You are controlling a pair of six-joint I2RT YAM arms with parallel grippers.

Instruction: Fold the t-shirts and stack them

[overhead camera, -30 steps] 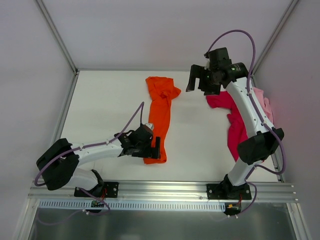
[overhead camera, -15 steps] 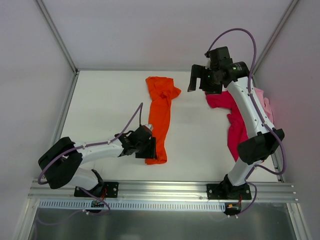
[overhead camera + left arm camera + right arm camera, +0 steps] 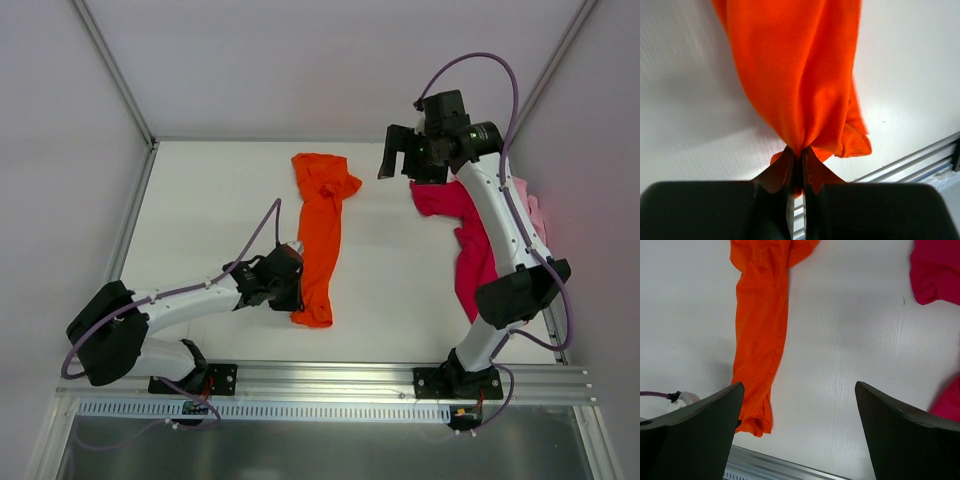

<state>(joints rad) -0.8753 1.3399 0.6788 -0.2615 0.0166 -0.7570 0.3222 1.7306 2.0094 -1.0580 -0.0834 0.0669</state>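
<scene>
The orange t-shirt lies bunched into a long strip down the middle of the table, and shows as well in the left wrist view and the right wrist view. My left gripper is shut on a fold of the strip's left edge near its lower end. The magenta-red t-shirt lies crumpled at the right, with the light pink t-shirt at its far right side. My right gripper hangs open, high over the table between the orange and magenta shirts, holding nothing.
An aluminium rail runs along the table's near edge, close below the orange shirt's lower end. Pale walls with metal posts enclose the table on the left, back and right. The right arm's body passes over the magenta shirt.
My left gripper went from open to shut on the orange shirt's lower left edge, and the shirt's bottom end has gathered narrower. The right gripper shifted slightly right, still open.
</scene>
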